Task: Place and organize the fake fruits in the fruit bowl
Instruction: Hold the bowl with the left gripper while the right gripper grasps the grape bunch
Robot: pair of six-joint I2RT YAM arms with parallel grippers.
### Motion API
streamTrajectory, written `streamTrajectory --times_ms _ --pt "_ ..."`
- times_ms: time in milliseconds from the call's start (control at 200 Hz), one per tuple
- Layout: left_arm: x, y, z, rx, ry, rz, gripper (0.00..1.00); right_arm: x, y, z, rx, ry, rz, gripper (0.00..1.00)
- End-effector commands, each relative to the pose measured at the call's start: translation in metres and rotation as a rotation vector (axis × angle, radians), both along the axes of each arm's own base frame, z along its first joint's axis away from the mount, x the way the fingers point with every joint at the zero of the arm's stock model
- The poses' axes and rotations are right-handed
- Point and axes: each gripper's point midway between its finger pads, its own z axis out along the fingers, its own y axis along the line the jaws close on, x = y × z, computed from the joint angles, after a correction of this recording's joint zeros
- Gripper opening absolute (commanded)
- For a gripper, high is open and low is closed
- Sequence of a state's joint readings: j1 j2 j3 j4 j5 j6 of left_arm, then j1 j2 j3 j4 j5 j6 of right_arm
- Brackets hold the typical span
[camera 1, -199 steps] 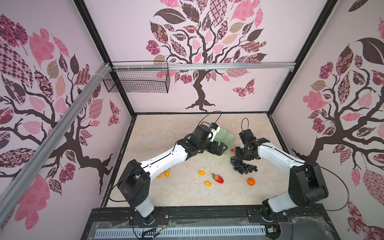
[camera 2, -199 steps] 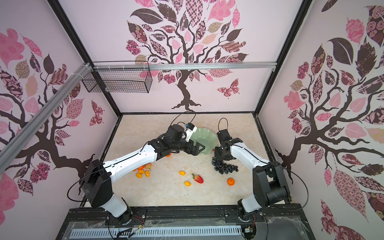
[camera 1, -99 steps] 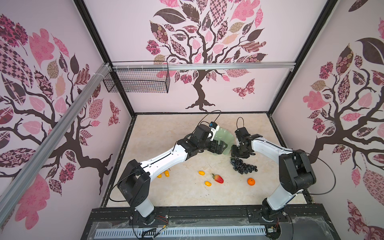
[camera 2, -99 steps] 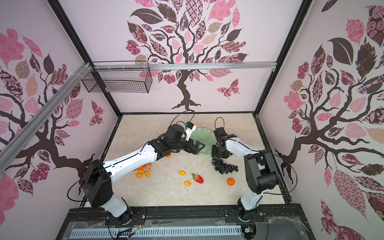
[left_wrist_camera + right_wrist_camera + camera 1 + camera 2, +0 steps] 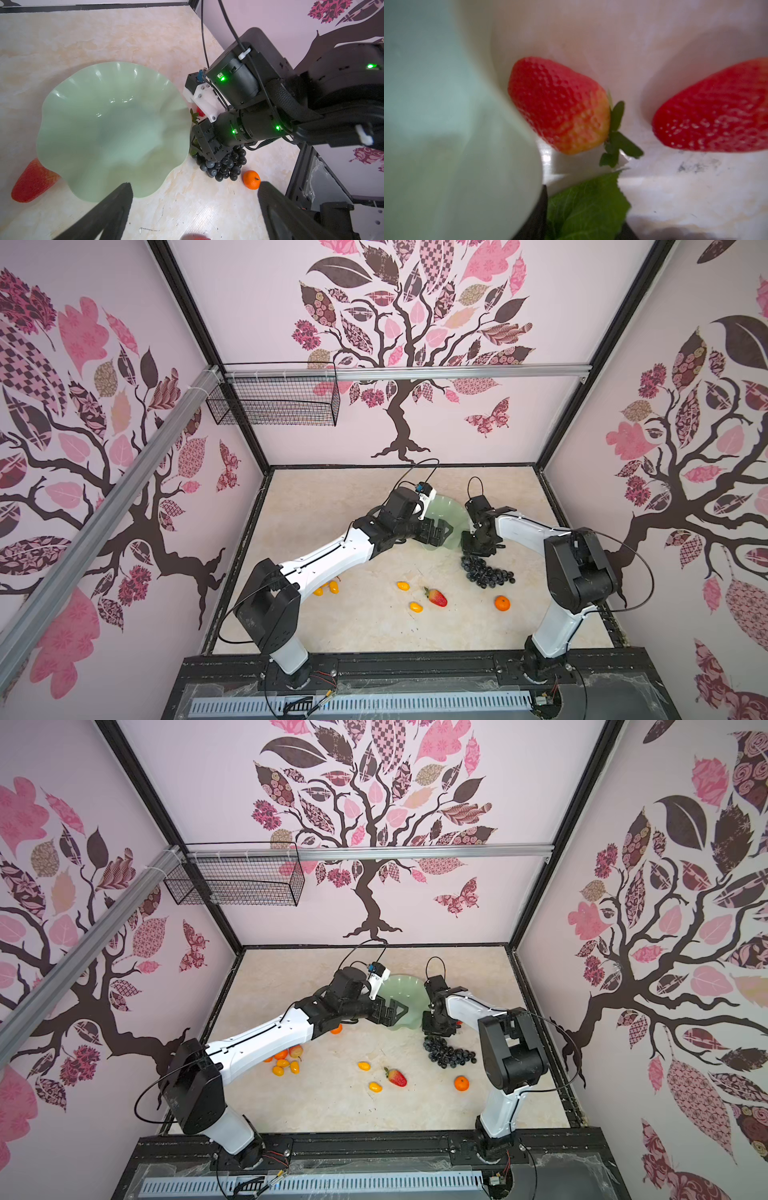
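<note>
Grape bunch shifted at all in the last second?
No. The grape bunch lies where it did in a top view, same gap to the orange and the bowl.

No legible text or markings

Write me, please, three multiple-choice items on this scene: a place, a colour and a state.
1. Where is the grape bunch? A inside the bowl; B on the table beside the bowl; C under the bowl.
2. What colour is the bowl? A pale green; B blue; C white.
3. How is the left gripper? A open; B shut on nothing; C shut on the bowl's rim.
B: it lies on the table by the rim. A: the left wrist view shows mint green. A: its fingers stand far apart.
</note>
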State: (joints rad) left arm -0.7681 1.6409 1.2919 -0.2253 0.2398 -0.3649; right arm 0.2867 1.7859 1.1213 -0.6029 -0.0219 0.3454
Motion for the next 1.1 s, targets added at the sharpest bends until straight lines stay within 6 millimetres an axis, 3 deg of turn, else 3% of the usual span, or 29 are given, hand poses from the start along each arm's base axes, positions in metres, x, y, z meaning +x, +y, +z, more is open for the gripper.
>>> streamTrajectory --times_ms 0,250,510,810,1095 --pt "-0.002 0.004 -0.002 -0.004 0.0 -0.001 0.98 0.01 -0.001 0.006 -0.005 -0.022 -0.023 0.32" --pt "0.001 0.007 0.0 -0.011 0.003 0.003 0.98 0.013 -0.001 0.02 0.015 -0.082 -0.036 0.15" --pt "0.002 0.008 0.0 -0.01 0.003 0.009 0.98 0.012 0.0 0.035 0.048 -0.142 -0.047 0.05" --pt "0.003 0.009 0.001 -0.003 0.0 0.006 0.98 0.007 -0.001 0.072 0.094 -0.262 -0.055 0.0" --pt "0.002 0.008 0.002 -0.007 0.001 0.001 0.98 -0.002 -0.006 0.088 0.099 -0.311 -0.058 0.0"
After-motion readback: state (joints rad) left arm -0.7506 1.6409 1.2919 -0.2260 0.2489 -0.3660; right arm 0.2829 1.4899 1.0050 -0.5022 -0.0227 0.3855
